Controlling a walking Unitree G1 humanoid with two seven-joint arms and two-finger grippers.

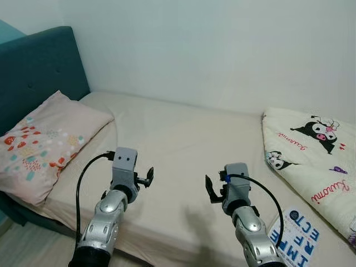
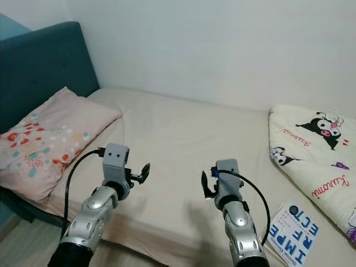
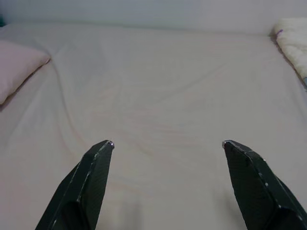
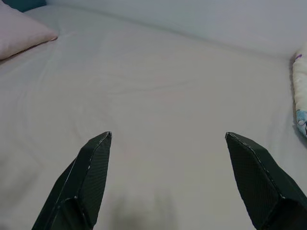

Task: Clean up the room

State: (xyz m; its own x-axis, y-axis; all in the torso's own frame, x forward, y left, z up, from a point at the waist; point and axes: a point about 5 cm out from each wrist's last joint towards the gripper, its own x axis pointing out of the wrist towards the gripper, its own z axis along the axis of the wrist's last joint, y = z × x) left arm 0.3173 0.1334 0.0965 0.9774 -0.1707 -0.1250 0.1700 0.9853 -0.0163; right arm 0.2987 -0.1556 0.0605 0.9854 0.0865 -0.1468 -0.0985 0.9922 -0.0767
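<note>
A bed with a beige sheet [image 1: 183, 139] lies before me. On its left end rests a pink patterned pillow [image 1: 44, 144]. A folded cream blanket [image 1: 311, 150] with cartoon prints lies at the right end. By the front right edge lies a blue and white book [image 1: 297, 242]. My left gripper [image 3: 165, 143] hovers open over the bare sheet near the bed's front edge, holding nothing. My right gripper [image 4: 168, 135] hangs beside it, also open and with nothing in it. In the eye views both arms reach forward, left gripper [image 1: 146, 178] and right gripper [image 1: 210, 189].
A teal padded headboard [image 1: 33, 72] stands behind the pillow at the left. A white wall [image 1: 222, 44] runs along the bed's far side. A strip of pale floor [image 1: 22, 245] shows at the lower left, below the bed's edge.
</note>
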